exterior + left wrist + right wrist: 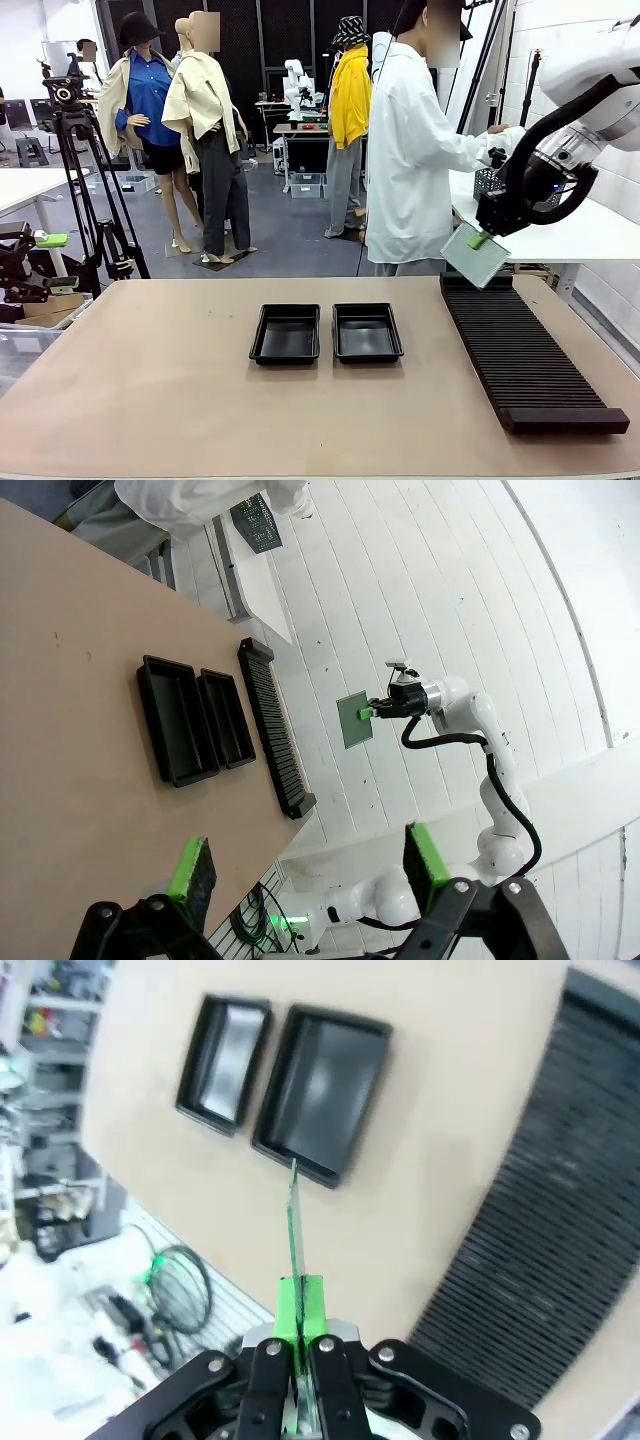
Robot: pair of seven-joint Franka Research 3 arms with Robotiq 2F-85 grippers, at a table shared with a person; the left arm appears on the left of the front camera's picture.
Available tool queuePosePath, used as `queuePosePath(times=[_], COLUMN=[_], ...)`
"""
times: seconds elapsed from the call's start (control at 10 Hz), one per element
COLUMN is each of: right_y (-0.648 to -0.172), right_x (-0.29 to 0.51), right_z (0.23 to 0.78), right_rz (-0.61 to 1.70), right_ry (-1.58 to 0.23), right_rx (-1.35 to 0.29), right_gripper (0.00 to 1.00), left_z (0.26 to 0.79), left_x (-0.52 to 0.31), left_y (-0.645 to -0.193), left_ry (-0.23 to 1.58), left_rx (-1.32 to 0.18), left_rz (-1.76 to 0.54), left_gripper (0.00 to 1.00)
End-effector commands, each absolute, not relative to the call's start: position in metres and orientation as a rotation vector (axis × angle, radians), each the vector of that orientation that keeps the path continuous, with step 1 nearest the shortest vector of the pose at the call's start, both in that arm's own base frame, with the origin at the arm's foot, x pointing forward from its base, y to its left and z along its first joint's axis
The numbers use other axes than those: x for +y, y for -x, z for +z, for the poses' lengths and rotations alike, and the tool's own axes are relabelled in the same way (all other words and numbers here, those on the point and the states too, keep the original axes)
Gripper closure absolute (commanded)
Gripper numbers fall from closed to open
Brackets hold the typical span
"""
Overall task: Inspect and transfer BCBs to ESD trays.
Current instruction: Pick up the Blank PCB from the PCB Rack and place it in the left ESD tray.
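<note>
**Front view.** A tan counter (150,390) in a workshop room, with a person (410,170) in a white coat standing at its far side. Two black trays (286,335) lie side by side at the middle of the counter. A long ribbed rack (525,365) lies to their right. The right claw (480,240) is clamped on one edge of a green board (474,258). The board hangs tilted in the air just above the far end of the rack, well apart from the trays.

**Left wrist view.** The left claw (308,868) stands wide open, its green pads (190,878) far apart. Beyond it the counter carries the trays and the rack. The board is held clear of the counter, against a white wall (420,580).

**Right wrist view.** The right claw's pads meet on the board's near edge. The board is seen edge-on as a thin green line, its far end reaching the near rim of one tray in the picture. The rack runs along the right.
</note>
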State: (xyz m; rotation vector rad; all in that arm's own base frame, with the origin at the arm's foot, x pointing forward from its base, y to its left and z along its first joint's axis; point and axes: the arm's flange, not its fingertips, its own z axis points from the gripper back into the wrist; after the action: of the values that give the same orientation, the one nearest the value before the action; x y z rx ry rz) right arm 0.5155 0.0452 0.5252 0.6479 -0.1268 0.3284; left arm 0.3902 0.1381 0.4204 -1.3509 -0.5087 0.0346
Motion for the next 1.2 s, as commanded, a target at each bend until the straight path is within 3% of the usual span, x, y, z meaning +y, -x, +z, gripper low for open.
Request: queuePosePath(times=[0.0, 0.3, 1.1], right_y=[-0.523, -0.524, -0.552], right_x=[0.064, 0.099, 0.236], right_z=[0.522, 0.506, 0.421], right_rz=[0.292, 0.240, -0.007], right_ry=[-0.715, -0.830, -0.887], right_rx=[-0.146, -0.147, -0.153], right_gripper=[1.00, 1.00, 1.00], left_z=[0.423, 0.423, 0.423], left_x=[0.139, 0.139, 0.139], left_y=[-0.388, -0.388, -0.388], left_ry=[1.370, 1.370, 1.370], left_rx=[-0.502, -0.502, -0.502], left_rz=[0.047, 0.047, 0.047], left_gripper=[0.00, 0.00, 0.00])
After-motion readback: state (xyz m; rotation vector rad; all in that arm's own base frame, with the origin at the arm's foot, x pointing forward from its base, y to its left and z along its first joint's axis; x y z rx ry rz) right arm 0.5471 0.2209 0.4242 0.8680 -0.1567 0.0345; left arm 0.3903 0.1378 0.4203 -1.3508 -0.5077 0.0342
